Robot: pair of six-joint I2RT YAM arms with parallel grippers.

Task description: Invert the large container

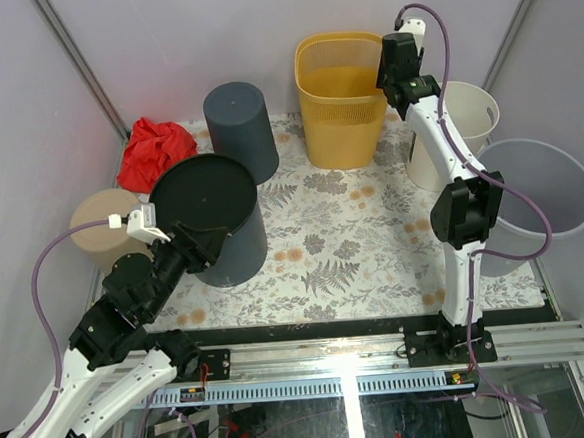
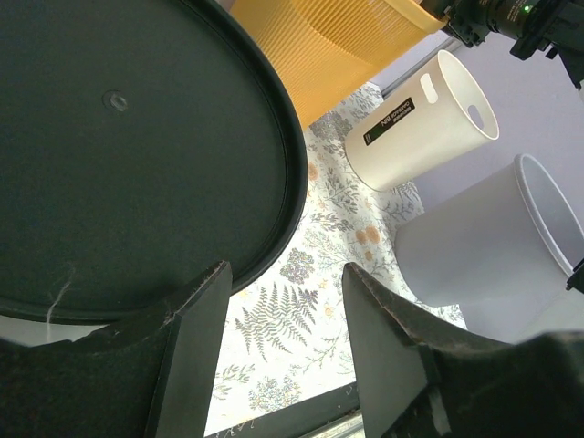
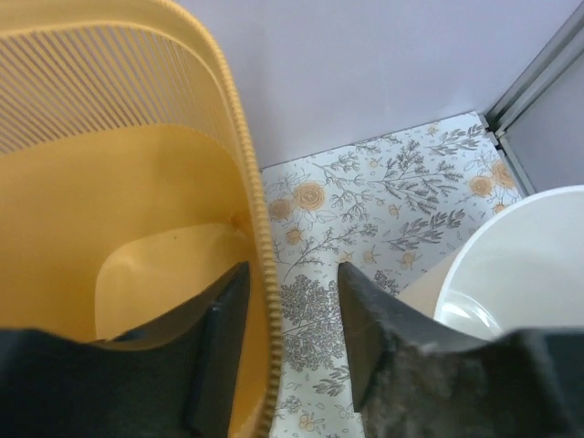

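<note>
**At the back of the surface: right hand astride the yellow basket's rim**

Beyond the arms lies the flower-patterned surface (image 1: 354, 245). The yellow basket (image 1: 342, 100) stands upright at its far edge, mouth up. I take it to be the large container of the task, since it is the one being worked on. To the basket's left and nearer the arms stands a wide dark bin (image 1: 210, 200) with its flat base uppermost, so it is already inverted. A pale grey tub (image 1: 555, 186) and a white bin (image 1: 470, 111) stand to the basket's right.

The right hand (image 3: 287, 278) reaches down over the basket's right-hand rim. One finger is inside the wall and the other outside, with a gap showing on the outer side, so the hand is released and holds nothing yet. The left hand (image 2: 285, 274) hovers at the dark bin's edge, well to the basket's left. It is also released and empty.

The step in hand looks like taking hold of the basket. The next move calls for pinching the thin ribbed wall firmly, then lifting the basket clear of the white bin before rolling it over. A loose pinch may let the basket swing or slip.
</note>
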